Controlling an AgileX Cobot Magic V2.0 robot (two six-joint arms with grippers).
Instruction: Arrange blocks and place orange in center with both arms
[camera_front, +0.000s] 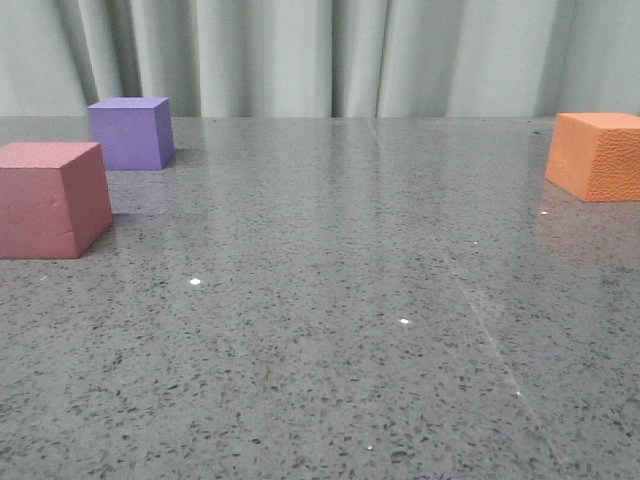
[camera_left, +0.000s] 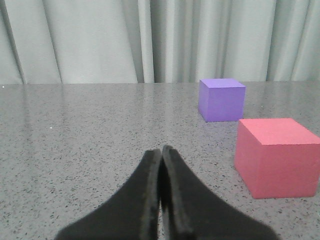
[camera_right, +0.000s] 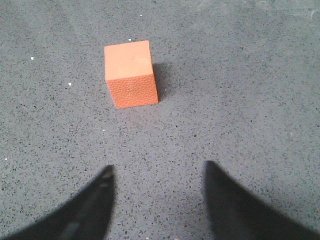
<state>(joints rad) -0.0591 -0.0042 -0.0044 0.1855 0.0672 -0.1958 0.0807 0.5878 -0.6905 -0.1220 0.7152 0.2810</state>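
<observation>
Speckled grey stone table (camera_front: 330, 330), glossy, with pale pleated curtain (camera_front: 330, 55) hanging behind its far edge. Pinkish-red foam cube (camera_front: 50, 198) at the front view's left edge, resting flat on the table. Purple foam cube (camera_front: 131, 132) just behind and slightly to the right of the pinkish-red one, near but apart from it, also flat on the table. Orange foam cube with pebbled, leather-like faces (camera_front: 597, 155) at the far right edge of the front view, well apart from the other two, partly cut off by the frame; faint reflection on the table beneath it. Centre of the table between the cubes bare save for a few white specks. Left gripper (camera_left: 161, 155), black, fingers pressed together tip to tip, holding nothing, low over the table; purple cube (camera_left: 221, 99) and pinkish-red cube (camera_left: 276, 156) ahead of it and off to one side, not touched. Right gripper (camera_right: 157, 172), black, fingers spread wide apart, empty, above the table; orange cube (camera_right: 130, 74) standing upright ahead of the gap between the fingers, clear of both fingertips, smooth top face lit, textured side face toward the camera.
</observation>
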